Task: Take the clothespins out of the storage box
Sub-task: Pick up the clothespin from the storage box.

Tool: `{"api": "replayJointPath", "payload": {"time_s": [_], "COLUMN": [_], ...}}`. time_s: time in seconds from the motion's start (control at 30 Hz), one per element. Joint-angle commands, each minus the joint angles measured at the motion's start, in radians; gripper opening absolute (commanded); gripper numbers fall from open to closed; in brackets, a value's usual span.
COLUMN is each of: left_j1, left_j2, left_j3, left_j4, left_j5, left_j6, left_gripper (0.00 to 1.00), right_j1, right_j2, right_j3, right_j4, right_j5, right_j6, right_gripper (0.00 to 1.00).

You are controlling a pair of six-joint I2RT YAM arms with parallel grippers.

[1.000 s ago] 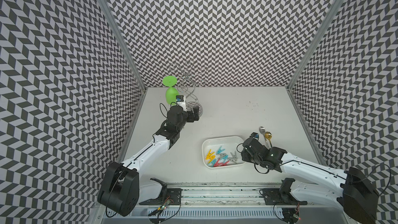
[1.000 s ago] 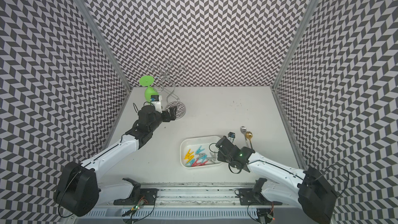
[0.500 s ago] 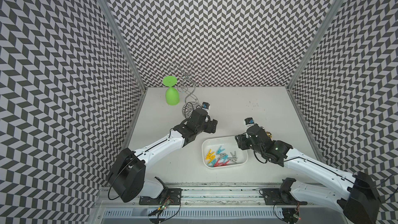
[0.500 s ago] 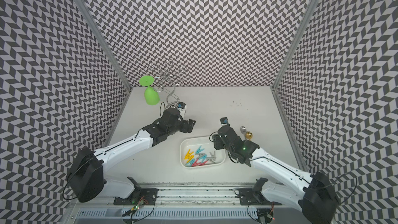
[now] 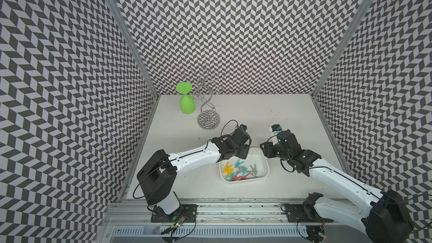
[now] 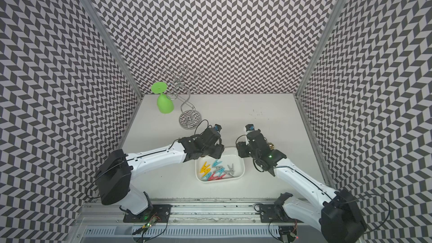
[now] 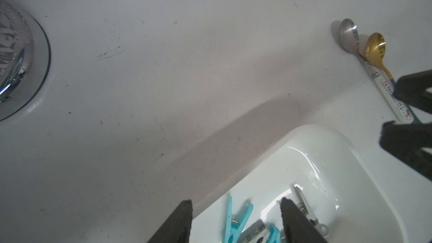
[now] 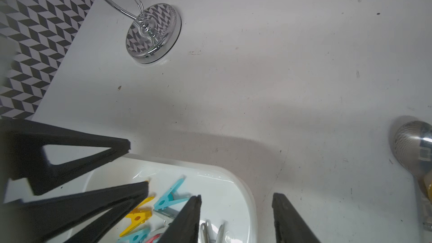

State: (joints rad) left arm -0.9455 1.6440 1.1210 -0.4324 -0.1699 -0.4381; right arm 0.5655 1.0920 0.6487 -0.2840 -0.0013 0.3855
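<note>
Collision looked the risk: left jaws and right jaws, both apart and empty, crowded the far rim of the storage box (image 5: 260,160) near the front edge of the table (image 5: 247,113); coming down astride it could drag the box, not the heaped clothespins (image 5: 238,171) inside.

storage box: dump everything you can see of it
The storage box is a shallow, glossy white tray, plastic by its look, rectangular with rounded corners and a raised rim. It sits flat on the table, toward the front. The clothespins, yellow, light blue, red and grey, lie heaped toward its front-left; the far-right part is bare. The left claw and right claw, both open, hover near its far side, clear of the rim.
</note>
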Motion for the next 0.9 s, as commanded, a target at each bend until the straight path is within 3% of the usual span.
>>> {"api": "replayJointPath", "payload": {"time_s": [0.0,0.23,0.53,0.67,0.87], "left_j1": [-0.028,-0.056,-0.061,-0.059,-0.058], "left_j2": [0.056,0.12,0.144,0.151,0.169], "left_j3": [0.03,0.025,0.003,-0.017,-0.035], "left_j4": [-0.057,-0.046,-0.045,-0.025,-0.01], "left_j5": [-0.037,-0.06,-0.066,-0.066,-0.059], "left_j6": [-0.034,-0.068,-0.069,-0.065,-0.063], "left_gripper": [0.59,0.44,0.42,0.34,0.31], "right_j1": [-0.007,-0.001,0.001,0.001,-0.001], "right_j2": [-0.019,-0.042,-0.06,-0.056,-0.052], "right_j3": [-0.004,-0.015,-0.027,-0.029,-0.031], "right_j4": [0.026,0.032,0.037,0.04,0.042], "right_j5": [-0.027,-0.067,-0.072,-0.074,-0.075], "right_j6": [-0.006,-0.01,-0.013,-0.012,-0.014], "right_gripper": [0.52,0.52,0.51,0.51,0.5]}}
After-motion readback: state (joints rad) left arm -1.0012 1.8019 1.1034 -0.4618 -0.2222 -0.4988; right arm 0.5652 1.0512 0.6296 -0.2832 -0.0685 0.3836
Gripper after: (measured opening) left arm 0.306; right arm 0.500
